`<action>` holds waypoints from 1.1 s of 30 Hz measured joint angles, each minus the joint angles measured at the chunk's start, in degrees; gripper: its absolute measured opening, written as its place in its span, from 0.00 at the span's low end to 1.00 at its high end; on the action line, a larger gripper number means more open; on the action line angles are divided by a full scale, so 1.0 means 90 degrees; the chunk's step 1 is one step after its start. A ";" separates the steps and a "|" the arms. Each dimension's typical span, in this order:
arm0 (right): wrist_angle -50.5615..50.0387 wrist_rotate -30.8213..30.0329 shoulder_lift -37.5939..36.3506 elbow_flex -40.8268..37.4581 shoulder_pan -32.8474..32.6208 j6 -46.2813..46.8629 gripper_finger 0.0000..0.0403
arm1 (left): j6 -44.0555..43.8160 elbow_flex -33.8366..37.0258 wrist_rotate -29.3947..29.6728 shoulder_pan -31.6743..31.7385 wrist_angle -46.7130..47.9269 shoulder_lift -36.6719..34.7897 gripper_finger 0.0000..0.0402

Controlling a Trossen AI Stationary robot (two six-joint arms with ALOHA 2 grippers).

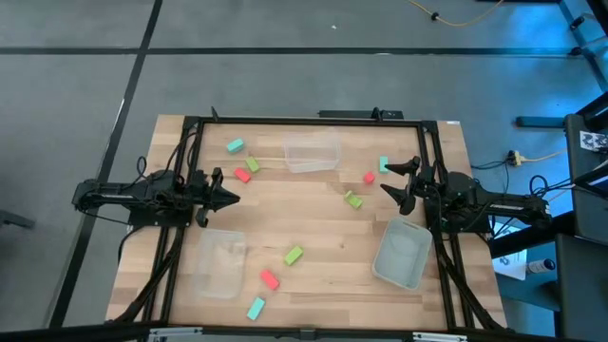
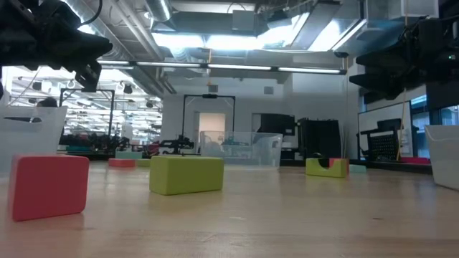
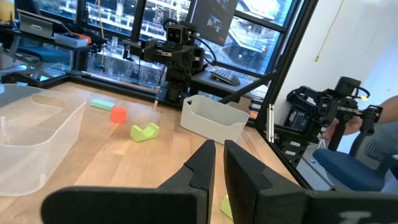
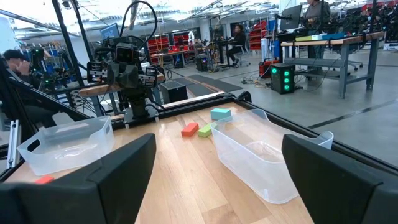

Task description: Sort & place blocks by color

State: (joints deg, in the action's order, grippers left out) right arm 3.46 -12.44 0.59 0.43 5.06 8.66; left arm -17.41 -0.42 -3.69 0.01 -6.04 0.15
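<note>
The wooden worktop (image 1: 323, 223) carries two clear tubs, one opaque light grey tub and the scattered blocks, none of which lies inside a tub. The left gripper (image 1: 231, 198) sits at the left edge, about midway along it, with its fingers (image 3: 202, 167) pressed nearly together and nothing between them. The right gripper (image 1: 399, 178) sits at the right edge, about midway, its fingers spread wide and holding nothing. One clear tub (image 1: 312, 154) stands near the far edge at the middle, a second tub (image 1: 218, 261) lies toward the near left corner, and a third tub (image 1: 402, 252) lies tilted toward the near right corner. Toward the far left corner a teal block (image 1: 235, 145) lies near the far edge, and just nearer in a lime green block (image 1: 252, 164) and a red-pink block (image 1: 242, 176) lie side by side, close to the left gripper. Toward the right edge another teal block (image 1: 383, 165) and a small red-pink block (image 1: 369, 177) lie near the right gripper, with a notched lime green block (image 1: 353, 199) a little farther in toward the middle. Near the front edge, between the two nearer tubs, a lime green block (image 1: 293, 255), a red-pink block (image 1: 269, 278) and a teal block (image 1: 256, 308) run in a loose diagonal line, the teal one closest to the front edge.
</note>
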 joint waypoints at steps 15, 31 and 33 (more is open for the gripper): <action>0.0943 -0.0010 -0.0001 0.0000 0.0000 0.0010 0.87 | -0.0001 0.0000 -0.0002 0.0001 0.0000 0.0002 0.07; 0.1589 0.0000 -0.0001 -0.0001 0.0000 0.3071 0.87 | -0.0001 0.0000 -0.0001 0.0001 0.0001 0.0001 0.07; 0.1546 0.0001 -0.0001 -0.0001 0.0000 0.3164 0.87 | -0.0002 0.0000 -0.0002 0.0000 0.0000 0.0001 0.07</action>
State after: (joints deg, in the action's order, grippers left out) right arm 17.38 -12.43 0.58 0.43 5.06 37.13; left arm -17.43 -0.42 -3.70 0.01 -6.04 0.15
